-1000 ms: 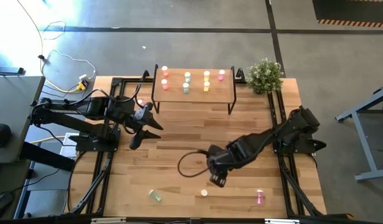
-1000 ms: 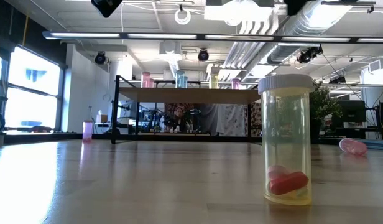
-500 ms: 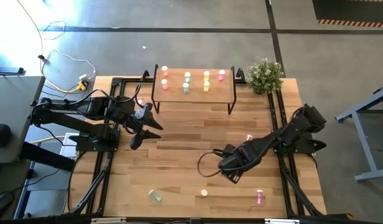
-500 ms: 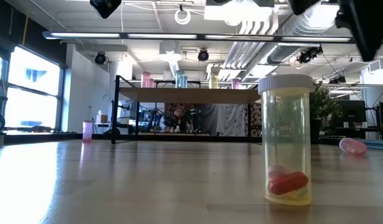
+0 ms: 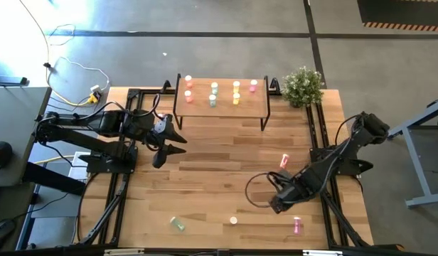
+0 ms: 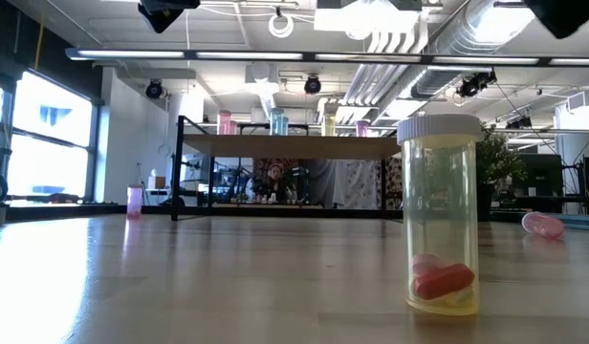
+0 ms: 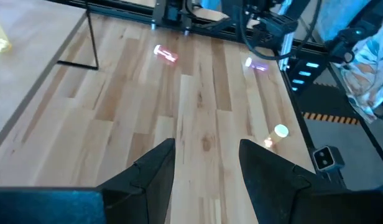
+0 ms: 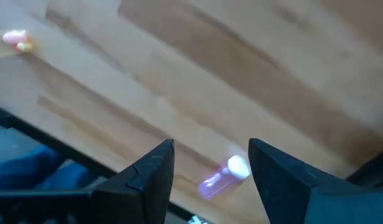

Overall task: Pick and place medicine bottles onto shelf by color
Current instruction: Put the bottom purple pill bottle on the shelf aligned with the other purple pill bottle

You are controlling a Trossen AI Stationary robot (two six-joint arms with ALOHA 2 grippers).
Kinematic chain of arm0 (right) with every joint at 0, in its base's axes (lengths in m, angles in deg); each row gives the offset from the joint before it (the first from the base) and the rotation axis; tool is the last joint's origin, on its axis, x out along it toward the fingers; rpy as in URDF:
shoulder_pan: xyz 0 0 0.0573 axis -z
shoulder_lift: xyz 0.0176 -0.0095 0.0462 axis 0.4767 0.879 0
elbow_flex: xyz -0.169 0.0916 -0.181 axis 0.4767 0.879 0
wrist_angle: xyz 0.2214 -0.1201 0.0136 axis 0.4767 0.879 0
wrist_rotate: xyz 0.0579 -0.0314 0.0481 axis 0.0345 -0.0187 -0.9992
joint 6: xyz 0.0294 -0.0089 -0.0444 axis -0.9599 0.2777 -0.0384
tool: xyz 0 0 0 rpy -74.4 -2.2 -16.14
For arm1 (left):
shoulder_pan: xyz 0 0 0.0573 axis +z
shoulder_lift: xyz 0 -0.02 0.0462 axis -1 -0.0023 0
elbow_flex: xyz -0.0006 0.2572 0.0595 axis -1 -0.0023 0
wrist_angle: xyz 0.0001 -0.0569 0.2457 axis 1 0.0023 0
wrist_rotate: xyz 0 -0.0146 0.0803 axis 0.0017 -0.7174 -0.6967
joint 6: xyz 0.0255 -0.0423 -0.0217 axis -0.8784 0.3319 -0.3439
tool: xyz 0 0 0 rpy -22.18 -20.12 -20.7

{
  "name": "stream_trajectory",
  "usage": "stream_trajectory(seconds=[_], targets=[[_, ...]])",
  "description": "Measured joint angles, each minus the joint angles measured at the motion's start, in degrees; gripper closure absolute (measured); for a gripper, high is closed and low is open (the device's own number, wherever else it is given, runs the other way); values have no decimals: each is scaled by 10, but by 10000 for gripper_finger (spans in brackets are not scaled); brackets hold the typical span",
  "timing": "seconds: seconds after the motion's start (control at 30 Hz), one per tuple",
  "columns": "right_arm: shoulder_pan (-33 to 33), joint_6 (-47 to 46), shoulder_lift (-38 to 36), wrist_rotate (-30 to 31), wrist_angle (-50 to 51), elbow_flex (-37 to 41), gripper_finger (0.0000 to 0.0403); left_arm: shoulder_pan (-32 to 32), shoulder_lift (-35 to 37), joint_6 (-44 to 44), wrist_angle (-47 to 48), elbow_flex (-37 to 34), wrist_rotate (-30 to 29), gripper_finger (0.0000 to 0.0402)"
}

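Reaching: right gripper, fingers apart and empty, above lying pink bottle near table's front edge.
Advice: straddle its middle before closing.
Shelf: far side.
Left gripper: apart, waiting.

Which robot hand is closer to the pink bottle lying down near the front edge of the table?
The right gripper. It hovers open just beside the pink bottle. The left gripper is far across the table, near the shelf.

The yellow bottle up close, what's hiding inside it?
Inside the yellow bottle, a red capsule lies at the bottom, on paler pills that I cannot tell apart. The rest looks empty up to its white cap.
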Motion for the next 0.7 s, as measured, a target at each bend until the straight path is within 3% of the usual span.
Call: stream_trajectory(seconds=[0.4, 0.7], targets=[[-139, -225, -5, 33, -123, 65, 206, 0, 0, 35, 0, 0, -6, 230], [-225, -357, -5, 82, -129, 68, 206, 0, 0, 59, 0, 0, -29, 199]])
